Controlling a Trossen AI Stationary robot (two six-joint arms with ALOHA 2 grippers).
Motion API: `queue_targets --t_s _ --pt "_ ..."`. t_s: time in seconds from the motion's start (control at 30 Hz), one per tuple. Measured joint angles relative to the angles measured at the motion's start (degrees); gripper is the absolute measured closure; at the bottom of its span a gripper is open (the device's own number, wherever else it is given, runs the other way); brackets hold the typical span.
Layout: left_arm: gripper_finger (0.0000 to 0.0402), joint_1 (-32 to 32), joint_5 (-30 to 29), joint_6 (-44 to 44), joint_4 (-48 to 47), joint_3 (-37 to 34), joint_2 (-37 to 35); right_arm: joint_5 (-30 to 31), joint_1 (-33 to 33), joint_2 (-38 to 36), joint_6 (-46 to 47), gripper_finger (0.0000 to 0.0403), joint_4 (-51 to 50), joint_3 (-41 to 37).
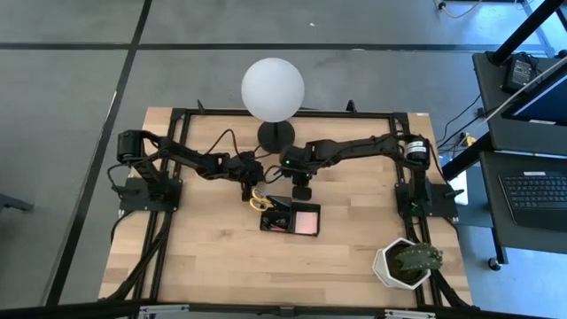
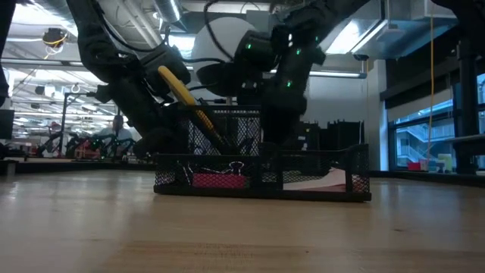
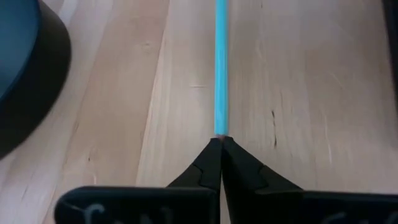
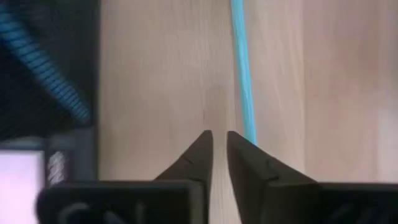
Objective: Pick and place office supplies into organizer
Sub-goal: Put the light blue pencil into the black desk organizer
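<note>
Left gripper (image 3: 221,142): clenched on the end of a thin blue-green stick (image 3: 220,68), just at 10 o'clock of the organizer (image 1: 289,228).
Right gripper (image 4: 219,142): slightly parted, nothing between the fingers, over bare table (image 1: 213,266) at the organizer's 12 o'clock; stick lies beside it.
Scissors (image 1: 259,200): yellow handles propped at the organizer's 10 o'clock corner.
Organizer: table centre, pink pad (image 1: 306,220) in its 3 o'clock compartment.

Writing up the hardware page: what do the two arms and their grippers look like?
Both arms are dark, jointed links with black cables looping alongside, mounted on black bases at the table's sides. The right arm shows small green indicator lights. The left gripper and right gripper each have two black, wedge-shaped fingers tapering to points, with a faint pale marking on the black bar behind them.
</note>
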Motion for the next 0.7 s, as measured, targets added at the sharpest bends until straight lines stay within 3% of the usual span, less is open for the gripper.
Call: queue_targets --t_s 0.23,0.43,0.53,0.7 --pt "0.0399 0.0 0.18 -1.28 0.01 0.0 0.0 1.09 0.15 -6.06 1.64 0.0274 -4.34 0.69" --pt "0.0399 0.0 0.43 -1.28 0.24 0.0 0.0 2.68 0.15 -14.06 4.01 0.0239 -2.07 -4.86" --pt "0.0399 0.0 0.53 -0.94 0.45 0.0 0.02 4.57 0.15 -18.98 4.72 0.0234 4.15 -11.54" --pt "0.0399 0.0 0.81 -0.84 0.75 -0.02 0.09 4.27 0.45 -24.85 4.58 0.0233 24.21 -24.72"
